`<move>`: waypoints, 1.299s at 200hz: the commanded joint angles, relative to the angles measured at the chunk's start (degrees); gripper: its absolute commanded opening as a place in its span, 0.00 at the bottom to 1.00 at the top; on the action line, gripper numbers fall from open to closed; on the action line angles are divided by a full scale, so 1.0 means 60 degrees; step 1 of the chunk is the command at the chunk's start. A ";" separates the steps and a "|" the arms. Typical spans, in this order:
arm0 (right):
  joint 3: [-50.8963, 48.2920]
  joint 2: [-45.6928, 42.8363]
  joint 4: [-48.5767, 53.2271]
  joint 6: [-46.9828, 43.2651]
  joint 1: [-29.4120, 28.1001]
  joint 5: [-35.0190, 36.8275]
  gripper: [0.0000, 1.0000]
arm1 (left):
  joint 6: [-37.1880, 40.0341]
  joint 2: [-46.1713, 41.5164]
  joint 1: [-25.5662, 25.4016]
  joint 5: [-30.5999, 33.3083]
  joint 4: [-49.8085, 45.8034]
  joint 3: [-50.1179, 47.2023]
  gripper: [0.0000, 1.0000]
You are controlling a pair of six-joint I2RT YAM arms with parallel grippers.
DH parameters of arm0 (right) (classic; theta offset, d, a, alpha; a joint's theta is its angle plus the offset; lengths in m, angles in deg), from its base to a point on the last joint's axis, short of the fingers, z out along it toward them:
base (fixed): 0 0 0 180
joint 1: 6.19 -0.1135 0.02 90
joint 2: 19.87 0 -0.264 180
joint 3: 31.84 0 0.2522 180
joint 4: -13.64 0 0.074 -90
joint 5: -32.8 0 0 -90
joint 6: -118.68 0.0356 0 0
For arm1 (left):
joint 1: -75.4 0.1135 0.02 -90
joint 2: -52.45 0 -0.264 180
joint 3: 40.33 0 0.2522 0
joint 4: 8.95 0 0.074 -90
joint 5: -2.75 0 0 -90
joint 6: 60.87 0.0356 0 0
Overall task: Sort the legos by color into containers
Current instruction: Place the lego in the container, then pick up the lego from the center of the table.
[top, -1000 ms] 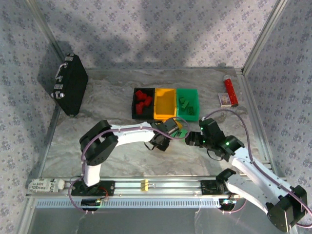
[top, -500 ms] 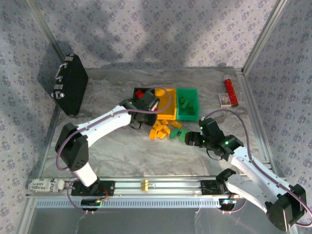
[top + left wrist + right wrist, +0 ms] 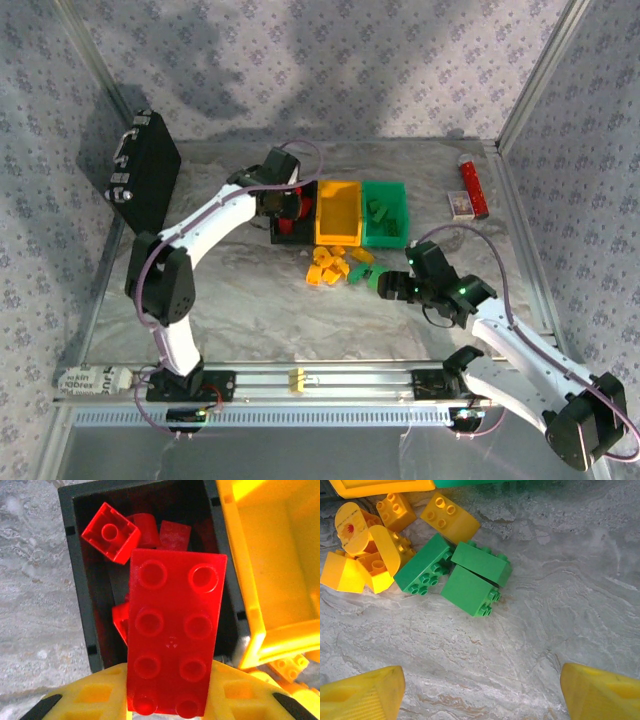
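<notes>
My left gripper [image 3: 167, 700] is shut on a red eight-stud lego [image 3: 172, 630], its yellow fingers [image 3: 95, 700] pressed against both sides. It hangs over the black container [image 3: 82, 605], which holds several red legos [image 3: 110, 532]. In the top view the left gripper [image 3: 283, 200] is over the black container [image 3: 290, 238], left of the yellow container [image 3: 338, 184] and green container [image 3: 385, 240]. My right gripper [image 3: 482, 692] is open above bare table, just short of three green legos [image 3: 470, 590] and a heap of yellow legos [image 3: 370, 555]. That heap of yellow legos [image 3: 335, 267] lies in front of the bins.
A black briefcase [image 3: 145, 185] stands at the back left. A red tube [image 3: 472, 188] and a small box [image 3: 460, 205] lie at the back right. An aluminium rail [image 3: 350, 380] with a pale yellow clip [image 3: 296, 380] runs along the near edge. Patterned walls enclose the table.
My left arm has swung from the lego pile back and to the left, carrying the red lego over the black container. The right arm has stayed put.
</notes>
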State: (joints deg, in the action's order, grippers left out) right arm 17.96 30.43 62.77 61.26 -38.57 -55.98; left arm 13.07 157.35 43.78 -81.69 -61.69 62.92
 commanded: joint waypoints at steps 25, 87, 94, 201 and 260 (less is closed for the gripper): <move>-0.0030 -0.0138 0.0159 0.0093 -0.0022 0.0036 0.83 | -0.0092 -0.0273 0.0036 -0.0099 0.0408 -0.0293 0.80; 0.0042 0.0559 -0.0110 0.0058 -0.0006 -0.0006 0.83 | -0.0534 -0.3311 -0.0968 -0.0037 0.2283 -0.4258 0.83; 0.0099 0.0653 -0.0113 0.0045 0.0002 0.0019 0.83 | -0.0571 -0.3632 -0.1167 0.0116 0.2316 -0.4640 0.83; 0.1868 0.3181 -0.0110 -0.0625 -0.0499 -0.0146 0.70 | -0.2944 -0.6929 -0.3509 0.1406 0.2602 -0.8846 0.80; 0.3674 0.5465 0.0469 0.0973 -0.1331 0.0910 0.57 | -0.3788 -0.8015 -0.3870 0.1712 0.2444 -0.9825 0.78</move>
State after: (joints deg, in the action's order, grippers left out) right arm 35.64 58.32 62.10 60.97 -45.20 -54.67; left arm -6.29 112.13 21.38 -73.64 -47.04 5.52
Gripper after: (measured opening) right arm 0.579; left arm 0.783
